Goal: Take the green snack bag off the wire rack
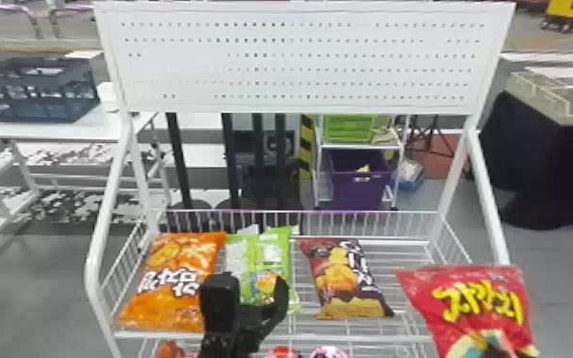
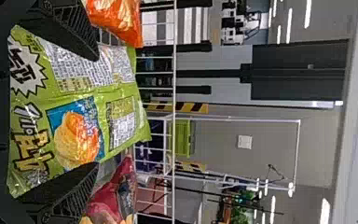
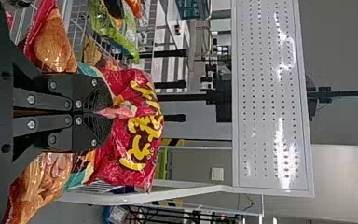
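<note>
You've got the green snack bag (image 1: 269, 252) sitting in the wire rack (image 1: 371, 339), a bit below the middle of the head view, between the orange snack bag (image 1: 171, 281) on its left and the maroon snack bag (image 1: 345, 281) on its right. Your left gripper (image 1: 251, 285) is in front of it, low and just left of centre, with its 2 fingers spread wide. In the left wrist view you can see the green bag spanning the space between those 2 fingers, which overlap parts of it.

Your right gripper (image 1: 496, 343) is just outside the lower right of the head view and has its 2 fingers pressed together, pinching a fold of the red snack bag (image 1: 480, 295). That bag has big yellow lettering, and its top corners flare out past the grip.

Behind all that, you've got a white pegboard panel (image 1: 295, 62) across the upper frame, a dark crate (image 1: 38, 90) on the white table (image 1: 100, 121) at upper left, and a purple bin (image 1: 359, 190) below some green drawers (image 1: 347, 128), right of centre.
</note>
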Controlling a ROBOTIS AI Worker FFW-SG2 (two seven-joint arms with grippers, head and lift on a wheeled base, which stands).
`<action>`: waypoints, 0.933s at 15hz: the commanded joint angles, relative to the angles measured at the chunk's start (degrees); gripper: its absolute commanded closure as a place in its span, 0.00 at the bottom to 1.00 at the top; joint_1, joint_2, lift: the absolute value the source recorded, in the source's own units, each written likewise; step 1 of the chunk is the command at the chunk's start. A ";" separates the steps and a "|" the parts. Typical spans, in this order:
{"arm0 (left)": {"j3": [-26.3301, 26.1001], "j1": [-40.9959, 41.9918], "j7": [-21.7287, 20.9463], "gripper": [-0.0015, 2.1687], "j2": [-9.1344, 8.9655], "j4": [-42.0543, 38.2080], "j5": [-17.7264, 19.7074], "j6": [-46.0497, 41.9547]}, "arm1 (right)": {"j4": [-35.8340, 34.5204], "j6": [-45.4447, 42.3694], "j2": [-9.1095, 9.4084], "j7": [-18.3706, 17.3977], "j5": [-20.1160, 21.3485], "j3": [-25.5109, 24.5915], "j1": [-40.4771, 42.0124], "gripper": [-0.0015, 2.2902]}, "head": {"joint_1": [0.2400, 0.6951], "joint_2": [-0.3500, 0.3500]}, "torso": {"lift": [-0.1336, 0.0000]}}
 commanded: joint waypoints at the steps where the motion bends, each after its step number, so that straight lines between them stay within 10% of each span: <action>1: -0.58 -2.78 -0.34 0.04 -0.83 4.47 1.30 0.02 | 0.32 0.17 -0.16 0.00 -0.10 0.07 -0.38 0.97 | 0.57 0.50 | 1.00; 6: -0.41 -3.40 -0.52 0.09 -0.21 5.88 2.97 1.95 | 0.06 -0.01 -0.43 0.00 -0.01 0.07 -0.47 0.97 | 0.57 0.50 | 1.00; 10: -0.84 -2.87 1.50 0.54 0.05 4.91 3.41 3.18 | -0.21 -0.01 -0.43 0.26 -0.10 0.16 -0.47 0.97 | 0.57 0.50 | 1.00; 14: -0.32 -0.94 1.59 0.59 0.84 1.92 3.33 3.18 | -0.30 -0.01 -0.43 0.26 -0.10 0.16 -0.56 0.97 | 0.57 0.50 | 1.00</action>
